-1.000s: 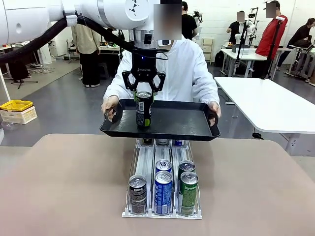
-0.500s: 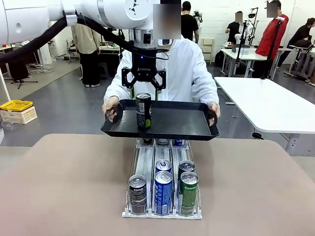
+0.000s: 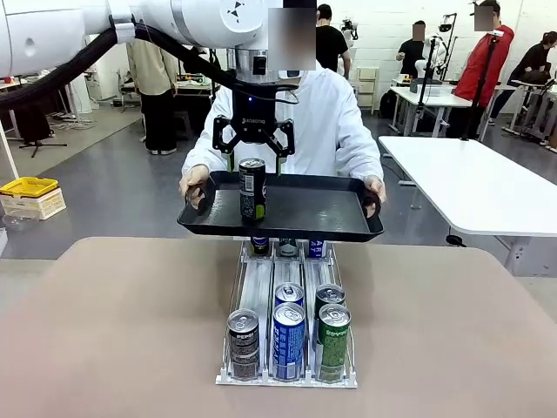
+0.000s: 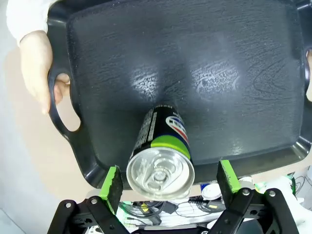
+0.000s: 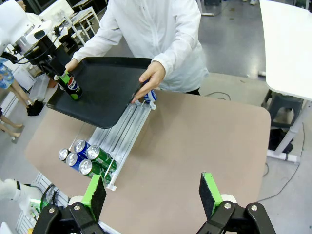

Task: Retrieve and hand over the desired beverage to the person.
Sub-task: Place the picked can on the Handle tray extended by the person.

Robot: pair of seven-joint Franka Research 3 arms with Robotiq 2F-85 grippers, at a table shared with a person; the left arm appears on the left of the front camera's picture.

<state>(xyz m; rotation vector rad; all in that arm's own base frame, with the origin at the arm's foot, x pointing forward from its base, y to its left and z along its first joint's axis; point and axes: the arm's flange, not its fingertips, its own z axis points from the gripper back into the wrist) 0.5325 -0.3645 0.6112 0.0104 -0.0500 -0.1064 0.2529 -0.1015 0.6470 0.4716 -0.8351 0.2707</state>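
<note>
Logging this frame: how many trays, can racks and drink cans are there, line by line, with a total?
Tray: 1
Can rack: 1
Drink cans: 9 (1 standing on the tray, 8 in the rack, 3 of those partly hidden under the tray)
Total: 11

The tray (image 4: 234, 73) is black plastic, finely grained with a dull sheen — the can (image 4: 165, 141) on it is glossy printed metal, its lid bare and shiny. The table (image 3: 104, 331) looks smooth and matt; the person (image 3: 326, 122) wears soft white cloth.
</note>
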